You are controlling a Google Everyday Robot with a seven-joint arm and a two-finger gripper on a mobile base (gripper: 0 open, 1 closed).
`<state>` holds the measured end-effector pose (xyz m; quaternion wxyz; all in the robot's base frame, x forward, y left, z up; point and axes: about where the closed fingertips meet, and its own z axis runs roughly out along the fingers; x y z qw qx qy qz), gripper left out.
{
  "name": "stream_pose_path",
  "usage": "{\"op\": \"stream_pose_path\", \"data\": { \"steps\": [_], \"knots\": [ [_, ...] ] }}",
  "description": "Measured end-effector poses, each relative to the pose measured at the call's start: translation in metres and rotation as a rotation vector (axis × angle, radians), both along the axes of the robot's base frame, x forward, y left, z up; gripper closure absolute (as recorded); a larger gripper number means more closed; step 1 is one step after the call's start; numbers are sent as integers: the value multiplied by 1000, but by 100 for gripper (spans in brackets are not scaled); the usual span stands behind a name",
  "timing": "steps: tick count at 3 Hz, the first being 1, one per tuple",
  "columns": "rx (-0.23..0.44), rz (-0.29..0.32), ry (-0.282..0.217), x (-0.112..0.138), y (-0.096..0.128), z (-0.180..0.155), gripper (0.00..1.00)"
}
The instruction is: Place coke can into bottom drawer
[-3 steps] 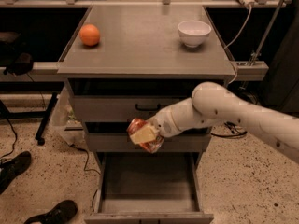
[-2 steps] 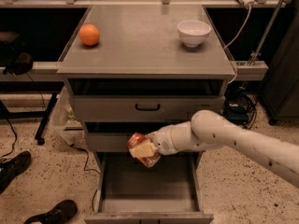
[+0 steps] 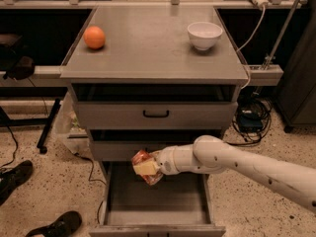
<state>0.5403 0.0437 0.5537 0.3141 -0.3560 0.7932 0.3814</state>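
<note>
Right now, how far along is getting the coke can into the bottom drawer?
Done: the bottom drawer stands pulled open, and the coke can is picked up. In hand: the gripper holds the can in the air above the rear left part of the drawer; it does not touch the drawer floor. Left: lower it in, release it and pull the arm out.

Open bottom drawer (image 3: 168,204), flat floor free from above, gripper (image 3: 146,168) over its back-left part with jaws around the coke can (image 3: 140,157) — middle drawer front (image 3: 113,149) just behind, arm (image 3: 237,164) crossing the right side.
</note>
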Motion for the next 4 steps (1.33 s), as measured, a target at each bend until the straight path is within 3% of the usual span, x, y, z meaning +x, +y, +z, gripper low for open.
{"op": "stream_pose_path", "data": {
  "steps": [1,2,3,4],
  "knots": [
    [6,-24,-12,3,-2,-3,100],
    [48,-74,-30,32,-3,-29,100],
    [112,-96,21,60,9,-90,100],
    [153,-79,90,79,26,-148,100]
  ]
}}
